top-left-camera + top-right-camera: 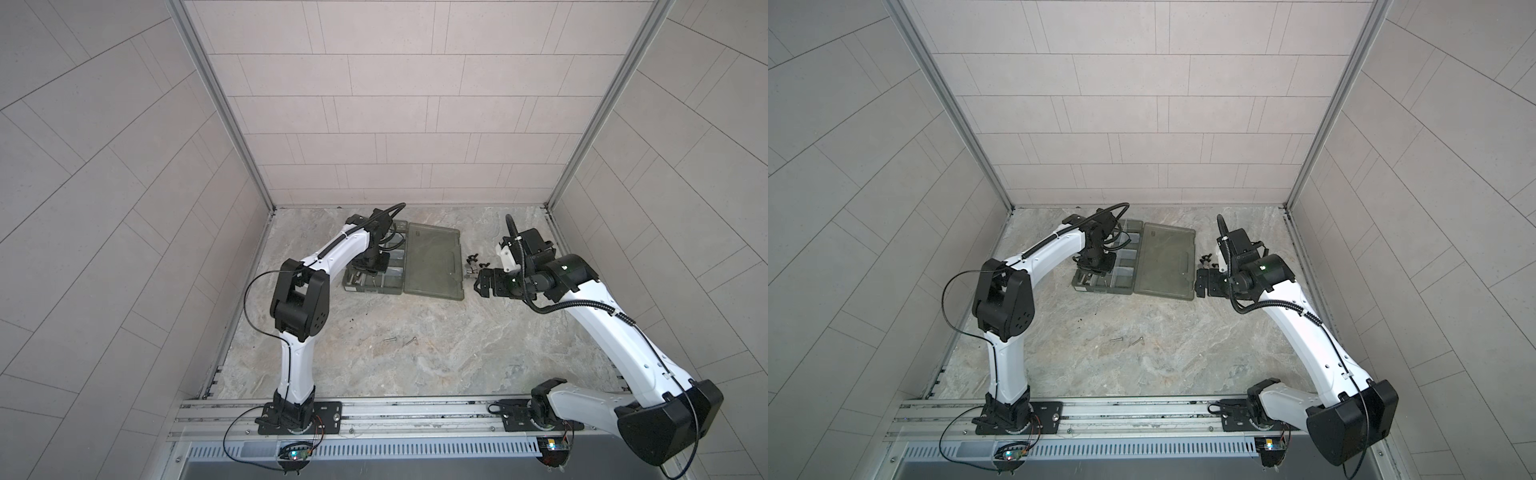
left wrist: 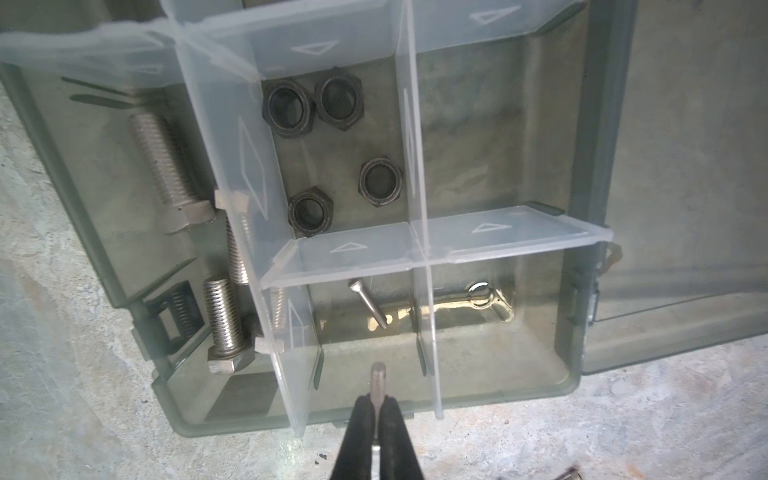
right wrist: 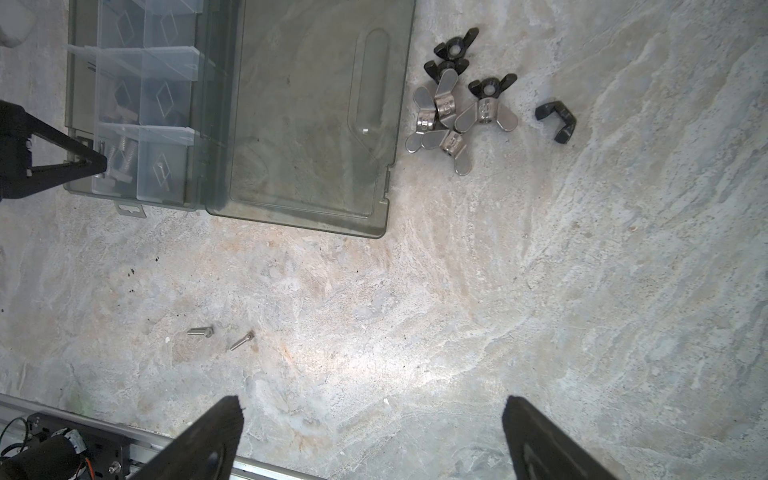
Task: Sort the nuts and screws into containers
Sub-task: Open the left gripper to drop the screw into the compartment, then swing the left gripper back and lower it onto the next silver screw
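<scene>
My left gripper (image 2: 378, 402) is shut on a thin silver screw (image 2: 379, 376) and hangs over the near middle compartment of the organiser case (image 2: 478, 395). One more thin screw lies in that row. Several black hex nuts (image 2: 380, 180) sit in the compartment behind it, and thick bolts (image 2: 166, 166) lie in the side compartment. Two thin screws (image 3: 200, 331) (image 3: 242, 340) lie loose on the table, seen in both top views (image 1: 390, 340). My right gripper (image 3: 374, 411) (image 1: 482, 284) stands open and empty, high above the table near the lid's near right corner.
The flat lid half (image 1: 434, 262) lies open to the right of the compartments. A pile of silver and black wing nuts (image 3: 453, 112) (image 1: 473, 264) sits just right of the lid. The aluminium rail (image 1: 395, 411) runs along the table's front edge.
</scene>
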{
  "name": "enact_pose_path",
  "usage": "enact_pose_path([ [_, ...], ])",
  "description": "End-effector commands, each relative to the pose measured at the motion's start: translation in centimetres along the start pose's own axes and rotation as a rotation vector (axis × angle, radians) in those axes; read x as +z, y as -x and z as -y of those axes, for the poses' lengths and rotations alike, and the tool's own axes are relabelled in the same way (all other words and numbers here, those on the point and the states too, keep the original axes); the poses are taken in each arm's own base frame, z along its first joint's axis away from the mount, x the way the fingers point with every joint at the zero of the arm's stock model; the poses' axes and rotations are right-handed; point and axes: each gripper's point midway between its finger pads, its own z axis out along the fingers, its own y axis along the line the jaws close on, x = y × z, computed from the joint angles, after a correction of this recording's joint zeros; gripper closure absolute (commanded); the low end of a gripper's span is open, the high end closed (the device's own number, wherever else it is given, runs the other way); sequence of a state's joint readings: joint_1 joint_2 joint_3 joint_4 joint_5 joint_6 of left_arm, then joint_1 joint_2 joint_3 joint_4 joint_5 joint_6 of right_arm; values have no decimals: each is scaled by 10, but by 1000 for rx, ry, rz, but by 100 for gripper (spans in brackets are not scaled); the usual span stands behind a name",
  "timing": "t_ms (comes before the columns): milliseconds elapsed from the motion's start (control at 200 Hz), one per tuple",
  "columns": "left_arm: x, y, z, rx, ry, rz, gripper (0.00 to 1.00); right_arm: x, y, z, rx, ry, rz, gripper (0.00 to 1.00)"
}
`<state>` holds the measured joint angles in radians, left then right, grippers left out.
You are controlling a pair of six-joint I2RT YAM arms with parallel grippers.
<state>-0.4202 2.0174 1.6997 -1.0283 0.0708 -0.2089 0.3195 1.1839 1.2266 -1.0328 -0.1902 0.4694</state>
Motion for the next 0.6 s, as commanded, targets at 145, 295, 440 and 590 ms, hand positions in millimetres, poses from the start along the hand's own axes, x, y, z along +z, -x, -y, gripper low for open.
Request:
enact_pose_path([
  [145,8,-8,-5,-12,-5,-28,93,-8,0,6,-14,-30,9,1],
  [295,7,-6,-4,-11,-8,-22,62,-10,-2,6,-18,-28,12,1],
  [440,-7,-1,-2,-17,-23,26,56,-11,-3,7,-19,-30,14,1],
  [590,-31,-8,1,-25,-64,78,56,-11,-4,6,-17,-20,10,1],
])
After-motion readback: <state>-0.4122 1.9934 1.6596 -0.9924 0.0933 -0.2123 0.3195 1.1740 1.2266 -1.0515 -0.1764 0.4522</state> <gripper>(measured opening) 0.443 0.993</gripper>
